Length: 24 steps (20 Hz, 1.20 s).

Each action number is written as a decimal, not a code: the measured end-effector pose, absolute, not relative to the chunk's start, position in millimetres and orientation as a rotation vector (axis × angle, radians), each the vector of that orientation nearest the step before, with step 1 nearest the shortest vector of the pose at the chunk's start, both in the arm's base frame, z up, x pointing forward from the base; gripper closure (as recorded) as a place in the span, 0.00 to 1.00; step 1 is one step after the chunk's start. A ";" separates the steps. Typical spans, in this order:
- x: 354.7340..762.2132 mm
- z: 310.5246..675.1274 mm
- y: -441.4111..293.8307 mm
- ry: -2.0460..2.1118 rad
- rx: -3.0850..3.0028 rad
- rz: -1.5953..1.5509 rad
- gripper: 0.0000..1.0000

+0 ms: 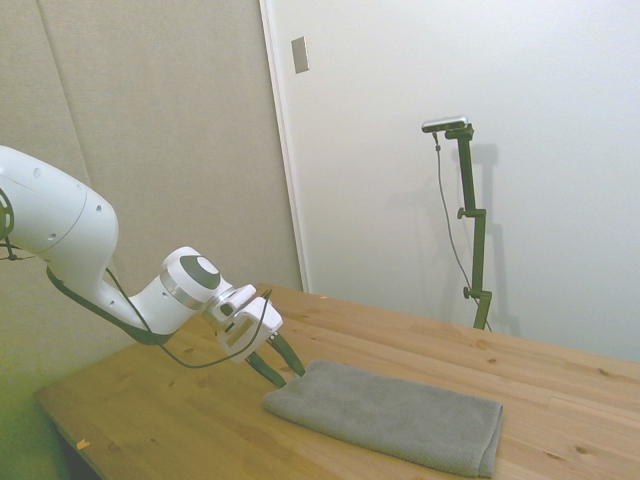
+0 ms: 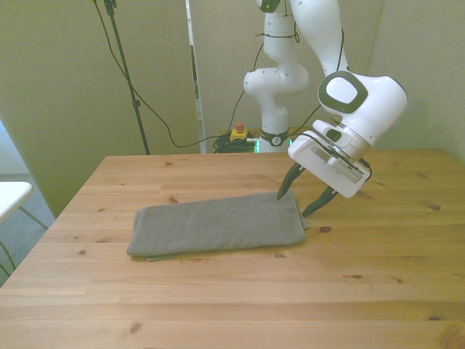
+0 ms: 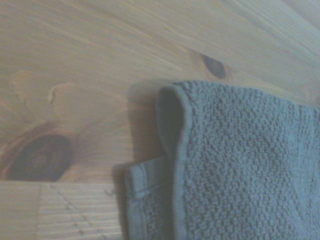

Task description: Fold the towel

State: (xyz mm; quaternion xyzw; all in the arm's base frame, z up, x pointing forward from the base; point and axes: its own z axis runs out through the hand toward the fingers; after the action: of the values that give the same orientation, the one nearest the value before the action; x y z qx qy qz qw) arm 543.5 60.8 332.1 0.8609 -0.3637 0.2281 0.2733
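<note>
The grey towel [image 2: 218, 224] lies flat on the wooden table [image 2: 232, 291], folded into a long double layer. In the side view the towel [image 1: 390, 415] stretches away from the arm. My gripper [image 2: 294, 203] hangs open just above the towel's end at the front view's right, its two dark fingers [image 2: 286, 183] spread apart and holding nothing. The gripper [image 1: 279, 368] sits low beside that same end in the side view. Up close, the wrist view shows the towel's corner [image 3: 225, 165] with two hemmed layers, the lower one sticking out a little.
Bare wooden table [image 1: 150, 410] surrounds the towel on all sides. Dark knots mark the wood [image 3: 37, 157] close to the towel's corner. A white object's edge [image 2: 11, 196] shows beyond the table at the front view's left.
</note>
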 end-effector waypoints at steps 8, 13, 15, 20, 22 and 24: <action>539.9 331.2 41.9 -0.982 2.305 0.622 0.00; 542.1 330.6 15.0 -1.016 2.284 0.622 0.00; 542.9 330.3 9.8 -1.013 2.281 0.628 1.00; 544.9 330.4 4.1 -1.010 2.293 0.647 1.00; 544.9 330.4 4.1 -1.009 2.294 0.648 1.00; 545.0 329.4 4.7 -1.007 2.298 0.649 1.00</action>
State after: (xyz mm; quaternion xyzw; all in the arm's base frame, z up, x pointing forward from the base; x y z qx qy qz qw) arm 545.0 4.7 329.4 0.8535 -0.3740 0.2410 0.2713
